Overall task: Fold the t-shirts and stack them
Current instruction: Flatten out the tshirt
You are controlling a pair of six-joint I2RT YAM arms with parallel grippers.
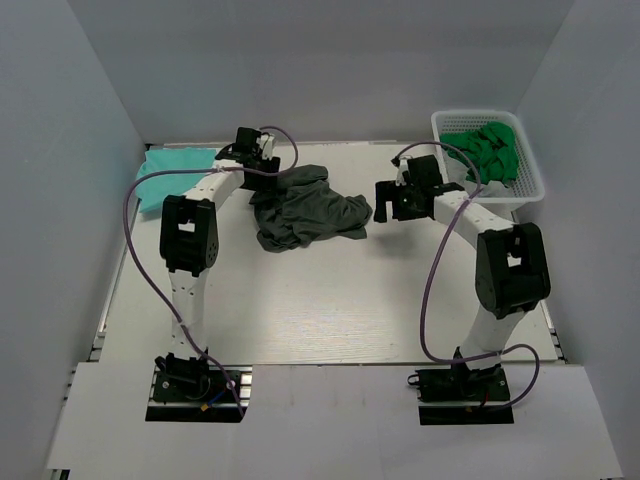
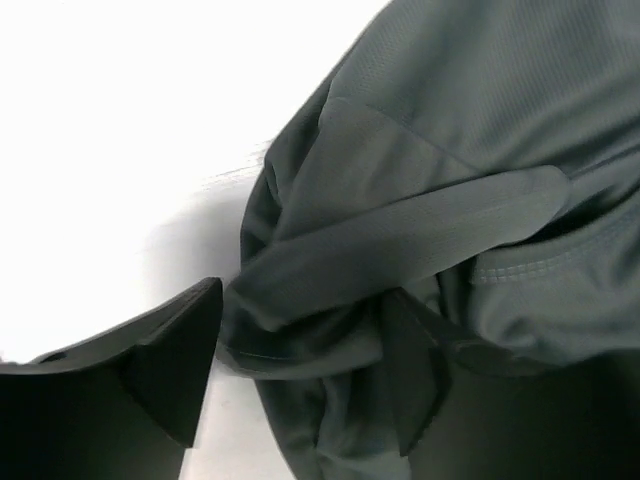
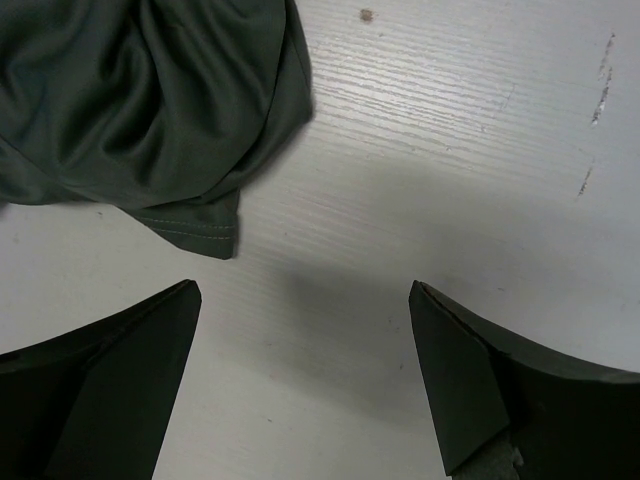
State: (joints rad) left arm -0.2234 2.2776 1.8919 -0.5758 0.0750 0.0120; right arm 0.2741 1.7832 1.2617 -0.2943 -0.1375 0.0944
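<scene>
Overhead, a white table top with a faint wood grain [image 1: 330,300] fills the floor of a booth closed in by plain pale grey walls [image 1: 330,60] on the left, far and right sides. Light falls evenly, and the arms cast only soft shadows. The right wrist view shows the grain up close, with a small brown speck [image 3: 366,15] and a few thin dark scratches [image 3: 600,70] on the surface.

A crumpled dark grey-green cloth t-shirt [image 1: 305,210] lies in a heap near the middle of the far half of the table. A light mint-teal shirt [image 1: 168,170] rests flat in the far left corner. A white plastic mesh basket [image 1: 533,165] stands in the far right corner and holds bunched bright green shirts [image 1: 485,145].

The left gripper [image 2: 305,295] is at the far left edge of the dark shirt. Its fingers stand partly apart with a thick fold of the cloth filling the gap between them. I cannot tell whether they are pinching it.

The right gripper [image 3: 303,290] hovers over bare table just to the right of the same shirt, spread wide and holding nothing. A stitched hem lies near its left finger.
</scene>
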